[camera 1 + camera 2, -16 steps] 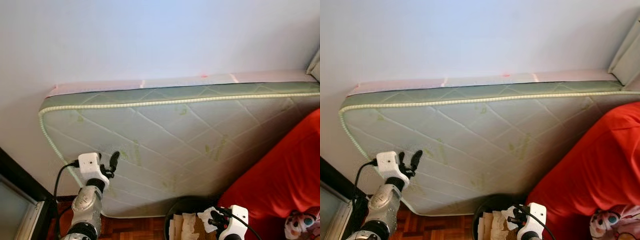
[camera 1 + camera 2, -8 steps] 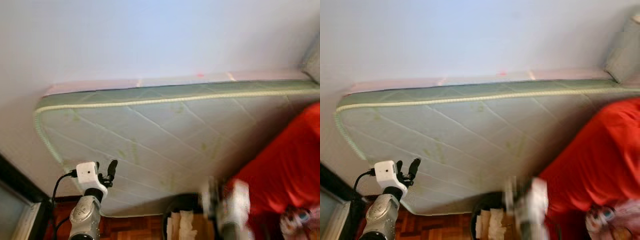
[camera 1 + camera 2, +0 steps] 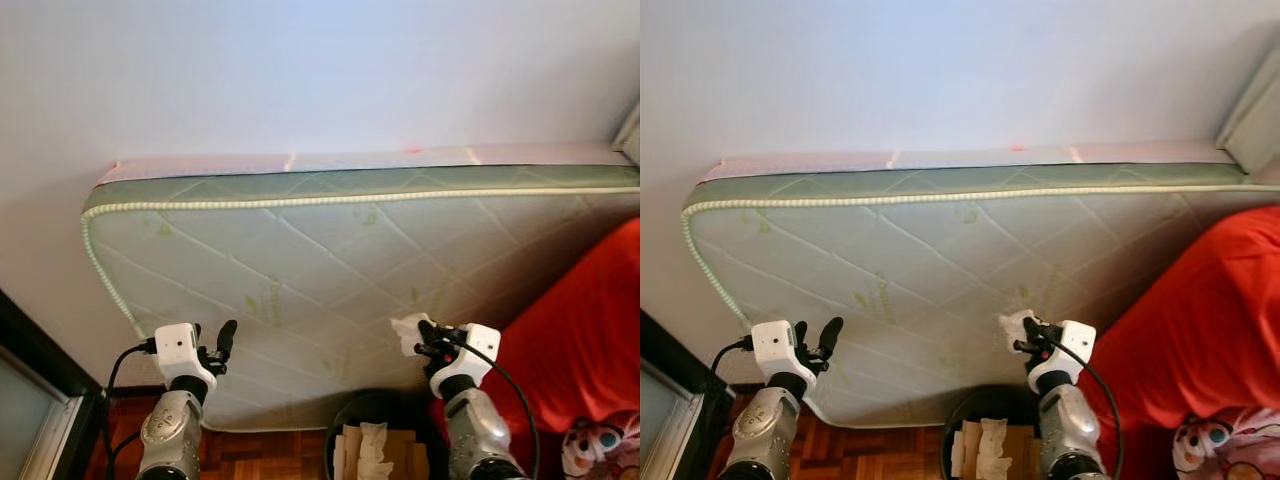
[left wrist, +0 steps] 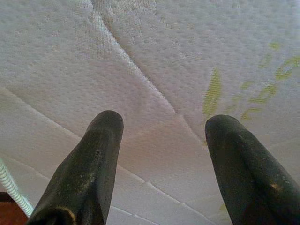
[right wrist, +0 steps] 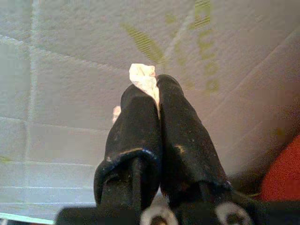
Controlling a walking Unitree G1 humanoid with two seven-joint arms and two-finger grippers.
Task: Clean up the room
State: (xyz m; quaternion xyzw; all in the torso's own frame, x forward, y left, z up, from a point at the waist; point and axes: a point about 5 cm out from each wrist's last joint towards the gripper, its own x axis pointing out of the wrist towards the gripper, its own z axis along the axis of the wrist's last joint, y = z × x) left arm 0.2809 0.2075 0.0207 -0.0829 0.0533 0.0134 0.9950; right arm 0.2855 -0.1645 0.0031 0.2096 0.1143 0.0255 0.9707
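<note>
My right gripper (image 3: 424, 338) is raised in front of the quilted green-and-white mattress (image 3: 330, 270), shut on a crumpled white tissue (image 3: 406, 333). In the right wrist view the tissue (image 5: 145, 80) pokes out between the two closed fingers (image 5: 136, 126). Below it stands a dark round bin (image 3: 380, 450) holding cardboard and more white tissues (image 3: 372, 445). My left gripper (image 3: 222, 340) is held up at the mattress's lower left corner, open with nothing between its fingers (image 4: 89, 164).
The mattress leans against a pale wall (image 3: 300, 70). A red cover (image 3: 585, 350) lies at the right, with a patterned soft toy (image 3: 600, 445) beside it. A dark frame (image 3: 35, 365) runs along the left above wooden floor (image 3: 270, 455).
My right gripper has risen from just above the bin to mid-height before the mattress, still holding the tissue. The left gripper sits slightly lower.
</note>
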